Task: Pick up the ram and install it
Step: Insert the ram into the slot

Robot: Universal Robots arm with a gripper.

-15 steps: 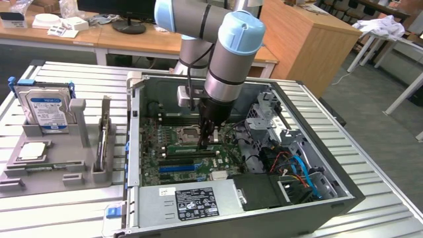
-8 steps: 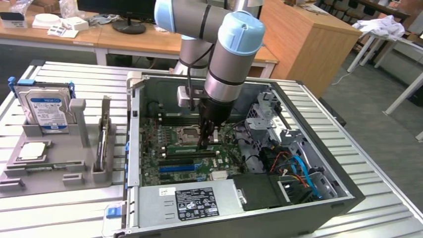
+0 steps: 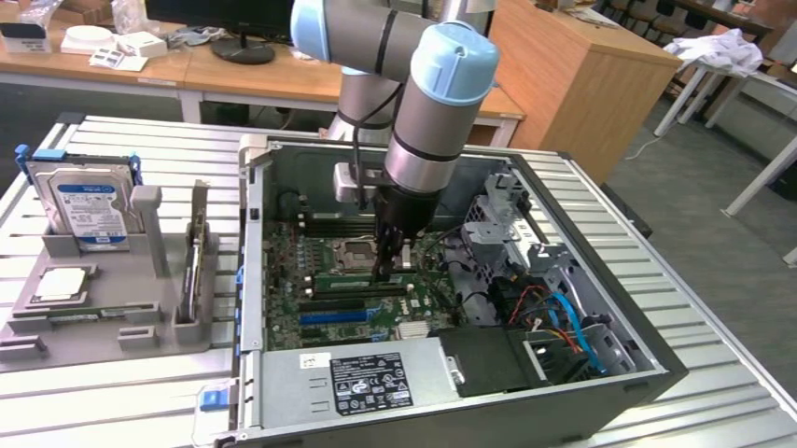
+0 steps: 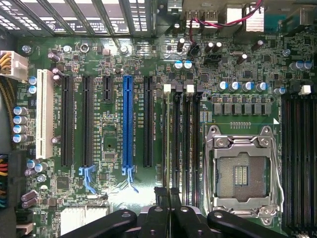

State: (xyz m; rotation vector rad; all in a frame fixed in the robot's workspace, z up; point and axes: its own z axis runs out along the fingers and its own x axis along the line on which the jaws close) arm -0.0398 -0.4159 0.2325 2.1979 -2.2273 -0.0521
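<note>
- Tool [image 3: 396, 268] state: closed. In the wrist view the 2 fingers [image 4: 161, 196] lie pressed together with no gap showing. Whether anything thin is pinched between them cannot be told.
- Tool position: low inside the open computer case [image 3: 253, 245], just above the motherboard [image 4: 114, 198]. Its tip [image 4: 167, 192] sits at the near end of the bank of 4 memory slots [image 4: 182, 144], beside the empty processor socket [image 4: 241, 171].
- Task item: the ram [image 3: 197, 250] reads as the long thin board standing on edge in the slot bank, at the tool's tip. A grey holder sits on the worktop [image 3: 125, 397] at the exterior view's left, outside the case and well apart from the tool.
- Other item: a blue-labelled hard drive [image 3: 90, 207] stands in the same holder.
- Judgement, step in hand: work at the slot bank, with the tool lined up along 1 slot.
- Judgement, good practice: keep the tool square to the slot's length. Apply any downward force evenly along the slot. Stay clear of the socket frame and the blue latches [image 4: 130, 174].
- Judgement, risk: a tilted approach could scrape neighbouring slots or capacitors.
</note>
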